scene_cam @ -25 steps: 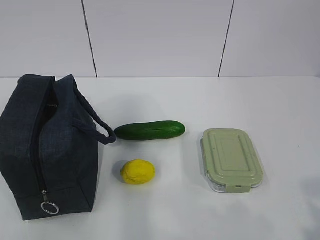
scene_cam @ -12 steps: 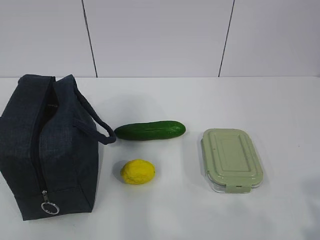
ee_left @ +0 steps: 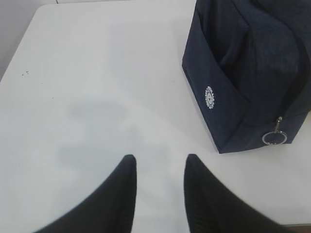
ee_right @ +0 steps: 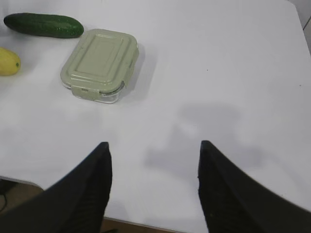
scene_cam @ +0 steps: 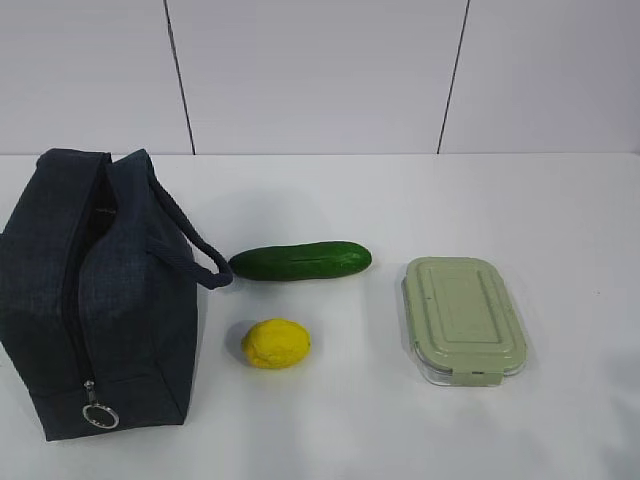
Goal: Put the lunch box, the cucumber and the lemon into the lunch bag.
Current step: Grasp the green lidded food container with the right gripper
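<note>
The navy lunch bag [scene_cam: 95, 300] stands at the left of the exterior view, zipper open, silver ring pull [scene_cam: 100, 416] hanging at its front. To its right lie the dark green cucumber [scene_cam: 300, 261], the yellow lemon [scene_cam: 275, 343] and the lunch box [scene_cam: 462, 317] with its pale green lid. Neither arm shows in the exterior view. My left gripper [ee_left: 159, 160] hovers open over bare table, left of the lunch bag [ee_left: 248, 73]. My right gripper [ee_right: 154, 144] is open and empty, near the table's front edge, with the lunch box [ee_right: 99, 63], cucumber [ee_right: 43, 25] and lemon [ee_right: 8, 61] ahead to its left.
The white table [scene_cam: 400, 200] runs back to a white panelled wall. Its front edge [ee_right: 58, 187] lies just under my right gripper. A small white logo [ee_left: 209, 97] marks the bag's side.
</note>
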Motion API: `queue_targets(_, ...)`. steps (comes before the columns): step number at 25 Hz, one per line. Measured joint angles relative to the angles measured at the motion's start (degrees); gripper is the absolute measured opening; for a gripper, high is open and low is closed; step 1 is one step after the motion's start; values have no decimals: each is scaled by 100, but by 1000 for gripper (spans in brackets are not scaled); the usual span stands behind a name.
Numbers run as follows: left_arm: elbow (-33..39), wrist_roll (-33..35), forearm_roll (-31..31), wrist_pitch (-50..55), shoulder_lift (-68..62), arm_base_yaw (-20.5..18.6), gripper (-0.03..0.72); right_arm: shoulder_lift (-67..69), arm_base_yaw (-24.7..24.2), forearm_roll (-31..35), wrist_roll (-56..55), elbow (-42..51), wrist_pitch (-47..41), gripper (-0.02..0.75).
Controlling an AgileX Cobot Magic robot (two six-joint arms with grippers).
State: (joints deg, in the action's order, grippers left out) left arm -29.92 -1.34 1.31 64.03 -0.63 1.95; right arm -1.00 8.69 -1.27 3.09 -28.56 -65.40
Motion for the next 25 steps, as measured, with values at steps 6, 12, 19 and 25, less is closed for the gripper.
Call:
queue_targets(6, 0, 0, 0, 0, 0, 0, 242, 596, 0, 127, -620, -316, 119, 452)
queue_targets(12, 0, 0, 0, 0, 0, 0, 242, 2399, 0, 602, -682, -1182, 177, 495)
queue_targets(19, 0, 0, 0, 0, 0, 0, 242, 4427, 0, 1280, 46, -2029, 481, 496)
queue_targets(25, 0, 0, 0, 0, 0, 0, 242, 5809, 0, 2312, 1045, -2443, 708, 496)
